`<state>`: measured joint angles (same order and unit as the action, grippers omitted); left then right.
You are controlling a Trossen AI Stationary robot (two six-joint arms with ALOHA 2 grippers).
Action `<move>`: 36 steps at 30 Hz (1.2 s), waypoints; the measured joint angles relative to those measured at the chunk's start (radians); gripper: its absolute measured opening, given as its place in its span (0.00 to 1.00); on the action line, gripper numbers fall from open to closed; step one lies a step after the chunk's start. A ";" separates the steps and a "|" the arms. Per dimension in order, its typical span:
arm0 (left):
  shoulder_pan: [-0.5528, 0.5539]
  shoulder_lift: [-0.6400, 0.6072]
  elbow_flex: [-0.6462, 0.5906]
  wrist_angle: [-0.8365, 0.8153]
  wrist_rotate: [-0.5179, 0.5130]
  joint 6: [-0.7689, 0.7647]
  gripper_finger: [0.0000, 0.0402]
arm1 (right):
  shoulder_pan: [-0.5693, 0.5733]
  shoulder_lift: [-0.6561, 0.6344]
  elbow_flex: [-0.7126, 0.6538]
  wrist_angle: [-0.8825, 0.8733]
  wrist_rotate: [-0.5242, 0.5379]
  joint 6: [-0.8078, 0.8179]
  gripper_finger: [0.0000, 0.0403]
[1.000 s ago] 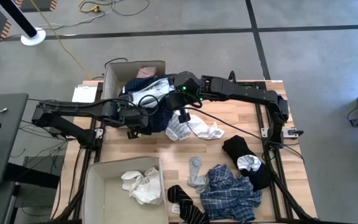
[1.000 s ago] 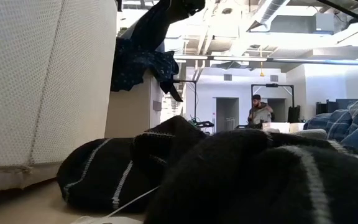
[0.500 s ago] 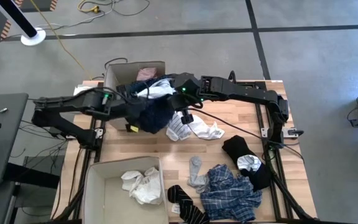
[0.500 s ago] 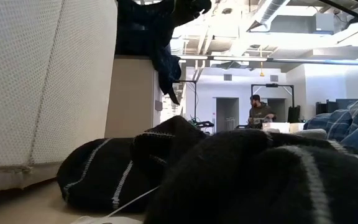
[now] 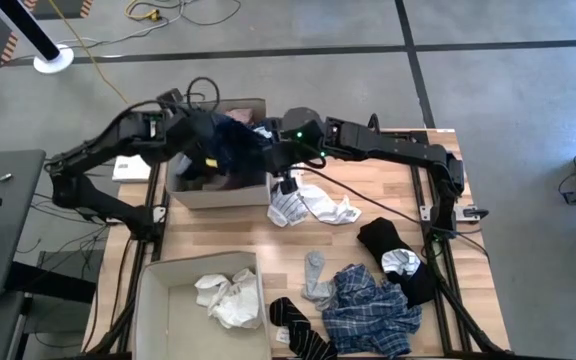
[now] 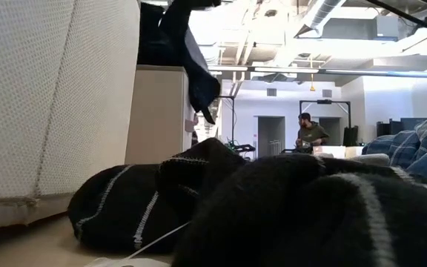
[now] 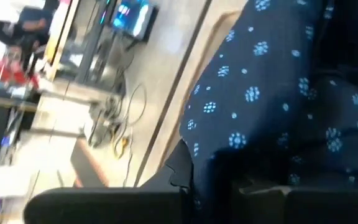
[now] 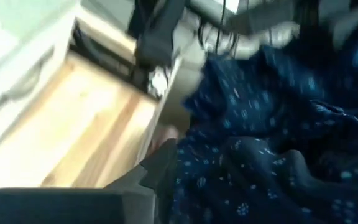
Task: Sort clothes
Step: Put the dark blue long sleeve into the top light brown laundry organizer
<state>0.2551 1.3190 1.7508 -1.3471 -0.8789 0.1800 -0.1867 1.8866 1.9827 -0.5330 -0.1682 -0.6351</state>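
A navy dotted garment point(image 5: 236, 150) hangs over the far cardboard box point(image 5: 218, 190), with my left gripper point(image 5: 211, 140) shut on it above the box. In the low view the garment point(image 6: 193, 70) dangles past the box's wall point(image 6: 158, 111). My right gripper point(image 5: 278, 163) stands right beside the garment's right side at the box's right corner; in its wrist view the dotted cloth point(image 8: 260, 143) fills the space in front of it. Other clothes lie on the table: white and striped pieces point(image 5: 313, 205), black ones point(image 5: 393, 250), a blue plaid one point(image 5: 368, 305). My left gripper holds the navy dotted garment, whose cloth point(image 7: 260, 118) bunches right at the fingers and hides the place of contact. The garment is lifted, hanging slack below the gripper over the far box.
A second cardboard box point(image 5: 168, 310) at the near left holds a white garment point(image 5: 230, 298). A grey sock point(image 5: 313, 275) and dark striped socks point(image 5: 298, 325) lie near the front edge. A bare strip of wood lies between the two boxes.
My left gripper has risen and gone toward the table's far edge, from the front wall of the far box to above the box. The navy dotted garment has come up with it, off the box's front wall, and now hangs over the box.
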 joint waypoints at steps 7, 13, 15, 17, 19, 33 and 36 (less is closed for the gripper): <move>0.181 0.002 0.000 0.032 0.068 0.018 0.04 | -0.056 0.000 0.000 0.165 -0.226 0.097 0.40; 0.331 0.025 -0.023 0.042 0.245 -0.003 0.06 | -0.138 0.000 -0.027 0.275 -0.428 0.249 0.38; 0.366 0.032 -0.054 0.053 0.290 -0.007 0.06 | -0.166 0.001 -0.046 0.317 -0.482 0.312 0.38; 0.387 0.038 -0.091 0.080 0.329 -0.010 0.07 | -0.189 0.001 -0.078 0.375 -0.514 0.363 0.38; 0.407 0.041 -0.138 0.101 0.362 -0.011 0.07 | -0.204 0.000 -0.117 0.432 -0.517 0.401 0.38; 0.426 0.042 -0.271 0.200 0.591 0.110 0.42 | -0.222 0.000 -0.256 0.482 -0.524 0.420 0.38; 0.425 0.041 -0.227 0.120 0.609 0.123 0.54 | -0.222 0.000 -0.256 0.485 -0.525 0.418 0.38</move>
<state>0.6805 1.3602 1.5239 -1.2272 -0.2701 0.3035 -0.4084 1.8870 1.7264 -0.0483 -0.6930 -0.2169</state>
